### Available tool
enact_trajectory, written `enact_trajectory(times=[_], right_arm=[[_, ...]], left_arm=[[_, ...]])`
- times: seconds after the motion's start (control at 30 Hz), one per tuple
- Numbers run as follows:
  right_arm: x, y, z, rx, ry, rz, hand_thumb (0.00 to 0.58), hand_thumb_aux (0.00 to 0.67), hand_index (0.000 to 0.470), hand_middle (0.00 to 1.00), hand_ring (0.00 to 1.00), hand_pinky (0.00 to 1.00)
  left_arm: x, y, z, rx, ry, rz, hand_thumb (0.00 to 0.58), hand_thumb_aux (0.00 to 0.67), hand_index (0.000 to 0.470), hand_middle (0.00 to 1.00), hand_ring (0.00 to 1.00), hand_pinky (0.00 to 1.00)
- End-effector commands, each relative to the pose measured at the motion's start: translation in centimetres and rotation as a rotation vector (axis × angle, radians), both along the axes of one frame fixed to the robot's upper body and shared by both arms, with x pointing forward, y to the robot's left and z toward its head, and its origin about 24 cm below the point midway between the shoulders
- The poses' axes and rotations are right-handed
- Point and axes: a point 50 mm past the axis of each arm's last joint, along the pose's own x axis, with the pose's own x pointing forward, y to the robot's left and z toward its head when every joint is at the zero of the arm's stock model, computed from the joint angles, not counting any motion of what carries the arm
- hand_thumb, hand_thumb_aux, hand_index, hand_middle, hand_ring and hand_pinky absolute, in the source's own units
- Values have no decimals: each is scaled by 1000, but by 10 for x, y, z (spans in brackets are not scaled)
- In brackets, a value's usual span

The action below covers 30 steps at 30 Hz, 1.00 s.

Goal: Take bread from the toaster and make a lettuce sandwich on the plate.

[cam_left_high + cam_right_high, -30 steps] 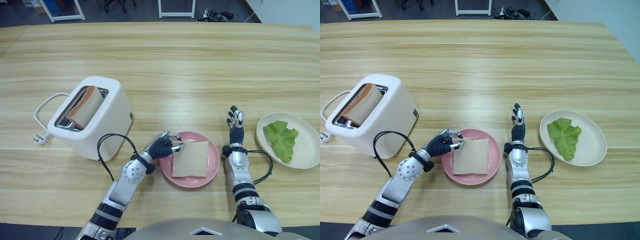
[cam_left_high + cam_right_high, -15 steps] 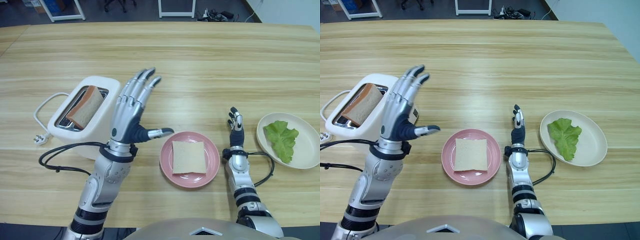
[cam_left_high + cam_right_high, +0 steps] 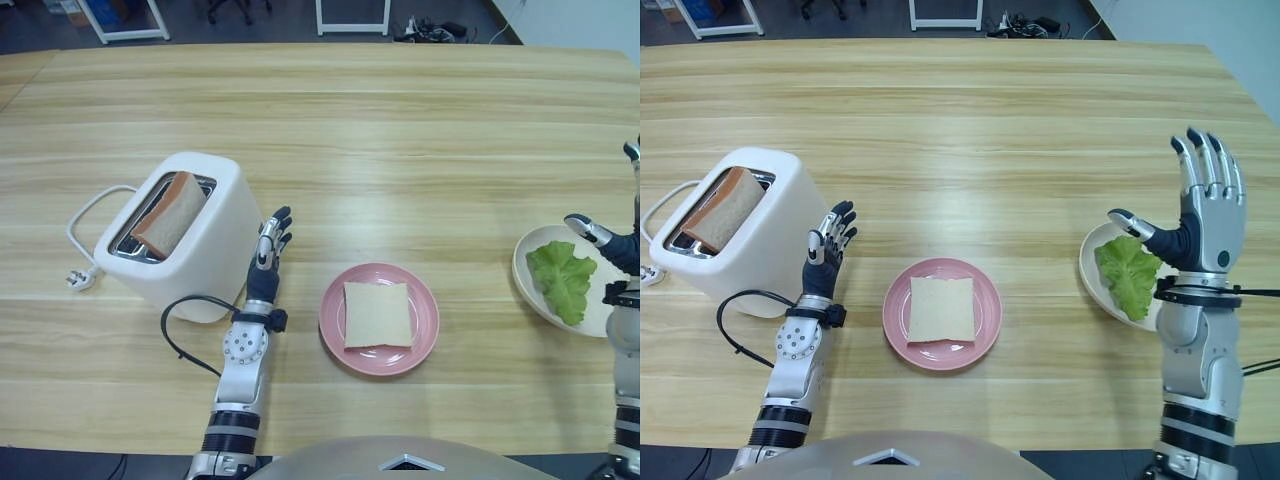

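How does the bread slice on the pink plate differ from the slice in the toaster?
The plate slice lies flat on the pink plate, whole face showing; the toaster slice stands tilted in the toaster, its lower part hidden. The toaster slice shows a darker crust edge; the plate slice looks evenly pale. Both are squarish bread.

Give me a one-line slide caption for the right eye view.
One bread slice on the pink plate, a second slice in the toaster, open right hand raised beside the lettuce.
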Motion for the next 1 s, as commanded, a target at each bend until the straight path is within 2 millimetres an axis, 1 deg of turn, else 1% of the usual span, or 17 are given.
enact_trajectory(times=[0.03, 0.1, 0.17, 0.2, 0.23, 0.27, 0.3, 0.4, 0.47, 0.5, 0.53, 0.57, 0.6, 0.67, 0.7, 0.83, 1.0], right_arm=[[-1, -43, -49, -233, 318, -212, 0, 0, 0, 0, 0, 0], [-5, -51, -64, -255, 398, -251, 0, 0, 0, 0, 0, 0], [-6, -54, -75, -253, 448, -262, 0, 0, 0, 0, 0, 0], [-5, -54, -79, -252, 466, -264, 23, 13, 9, 0, 0, 0], [-4, -54, -83, -247, 482, -261, 104, 63, 44, 0, 0, 0], [-3, -53, -87, -242, 494, -258, 148, 92, 65, 0, 0, 0], [-2, -53, -89, -241, 502, -257, 168, 105, 74, 0, 0, 0], [2, -48, -94, -226, 514, -232, 265, 176, 123, 0, 0, 0], [4, -44, -95, -216, 513, -213, 379, 276, 194, 0, 0, 0], [5, -43, -95, -209, 517, -202, 445, 347, 243, 0, 0, 0], [5, -42, -96, -204, 525, -193, 472, 381, 267, 0, 0, 0], [5, -41, -97, -200, 538, -185, 524, 462, 324, 0, 0, 0], [5, -41, -98, -196, 549, -179, 556, 533, 374, 0, 0, 0], [4, -41, -98, -186, 553, -173, 579, 649, 455, 0, 0, 0], [4, -40, -97, -180, 546, -169, 580, 670, 470, 0, 0, 0], [6, -40, -89, -166, 502, -156, 580, 670, 470, 0, 0, 0], [9, -37, -74, -158, 413, -129, 580, 670, 470, 0, 0, 0]], left_arm=[[-6, -1, -7, 12, 24, 10, 0, 0, 0, 0, 0, 0], [-6, -2, -9, 15, 29, 8, 0, 0, 0, 0, 0, 0], [-6, -4, -9, 19, 34, 3, 0, 0, 0, 0, 0, 0], [-7, -4, -10, 21, 35, 2, 0, 0, 0, 0, 0, 0], [-7, -4, -10, 23, 36, 2, 0, 0, 0, 0, 0, 0], [-7, -4, -11, 24, 38, 3, 0, 0, 0, 0, 0, 0], [-7, -4, -11, 25, 40, 2, 0, 0, 0, 0, 0, 0], [-7, -4, -13, 29, 49, 0, 0, 0, 0, 0, 0, 0], [-7, -4, -15, 30, 54, 0, 0, 0, 0, 0, 0, 0], [-8, -4, -15, 31, 57, 1, 0, 0, 0, 0, 0, 0], [-8, -4, -16, 31, 60, 2, 0, 0, 0, 0, 0, 0], [-8, -4, -16, 31, 61, 2, 0, 0, 0, 0, 0, 0], [-9, -4, -16, 31, 62, 3, 0, 0, 0, 0, 0, 0], [-9, -4, -17, 32, 66, 3, 0, 0, 0, 0, 0, 0], [-9, -4, -18, 33, 68, 4, 0, 0, 0, 0, 0, 0], [-10, -5, -20, 34, 77, 7, 0, 0, 0, 0, 0, 0], [-10, -7, -23, 35, 84, 11, 0, 0, 0, 0, 0, 0]])
